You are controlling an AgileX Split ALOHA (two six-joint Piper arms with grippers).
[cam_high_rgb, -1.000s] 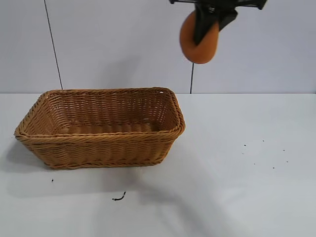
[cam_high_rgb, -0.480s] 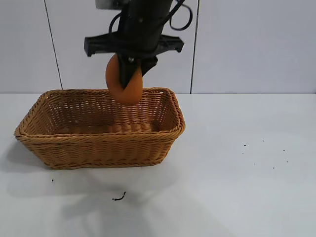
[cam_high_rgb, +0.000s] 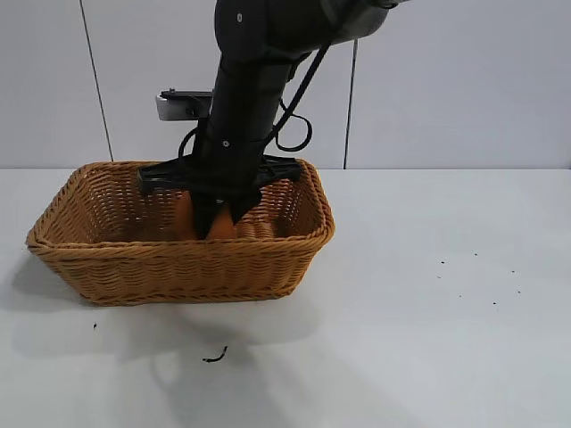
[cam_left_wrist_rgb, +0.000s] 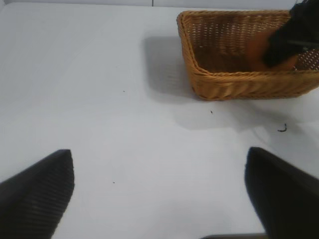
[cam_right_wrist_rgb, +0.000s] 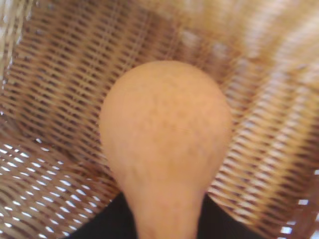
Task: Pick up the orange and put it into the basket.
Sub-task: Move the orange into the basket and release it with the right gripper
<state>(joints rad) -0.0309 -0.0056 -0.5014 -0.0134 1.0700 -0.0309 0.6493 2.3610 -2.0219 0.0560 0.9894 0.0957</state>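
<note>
The right gripper (cam_high_rgb: 214, 223) clamps the orange (cam_high_rgb: 185, 217) low inside the basket (cam_high_rgb: 178, 259), so only release remains; the left gripper (cam_left_wrist_rgb: 159, 189) gapes well apart from the basket.

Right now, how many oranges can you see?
1. The orange is down inside the basket, held in the right pincer. I see no others, though the arm hides part of the basket's inside.

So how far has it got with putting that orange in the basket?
Nearly there. Picking up is done: the right gripper is shut on the orange and holds it down inside the basket, below the rim. What is left is opening the jaws and lifting clear. The left gripper sits open, away from the basket.
</note>
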